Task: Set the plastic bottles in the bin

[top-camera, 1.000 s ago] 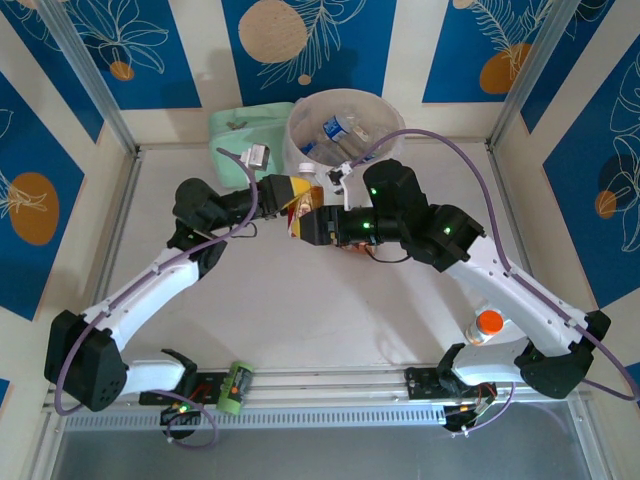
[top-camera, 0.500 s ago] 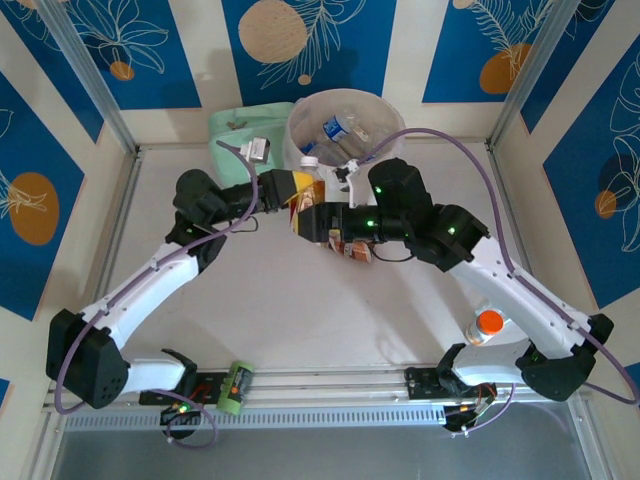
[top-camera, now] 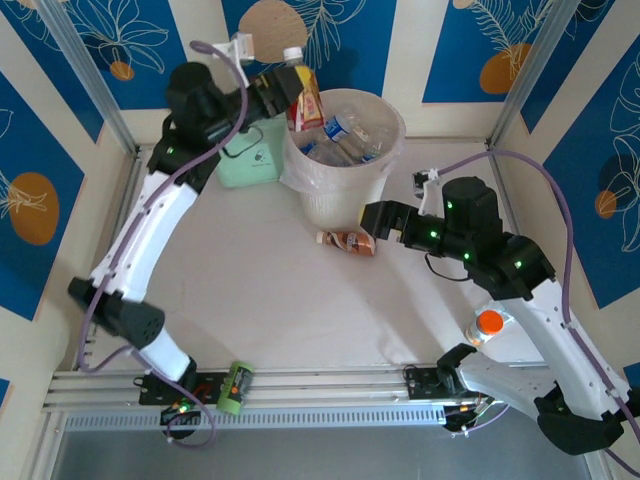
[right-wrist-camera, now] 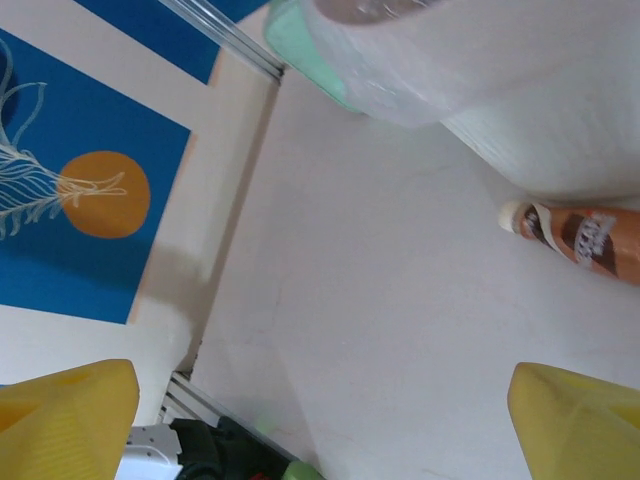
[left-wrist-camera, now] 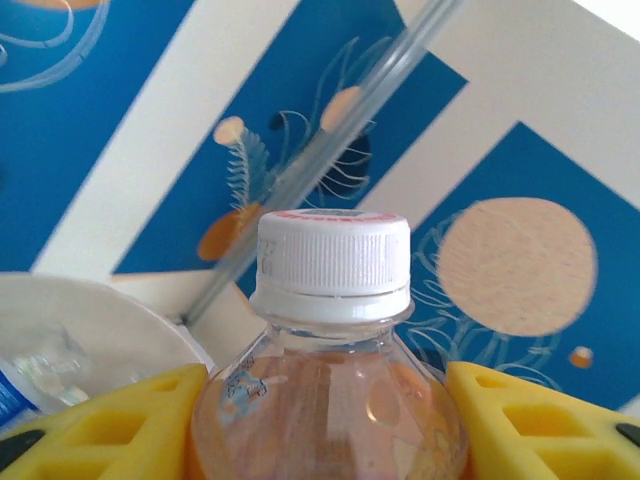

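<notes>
The left pincer (top-camera: 288,92) grips a clear, white-capped bottle (top-camera: 305,100) at the left rim of the bin (top-camera: 340,195). The right pincer (top-camera: 372,222) gapes wide above the table (top-camera: 250,290), a brown bottle (top-camera: 348,241) lying well below its tips at the bin's foot. A second ago both pincers met mid-table; the left has since risen to the bin, and the right has opened and drawn back.

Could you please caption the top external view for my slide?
Left end effector holds a white-capped bottle by the bin; right end effector open, well higher than a brown bottle lying flat.
</notes>
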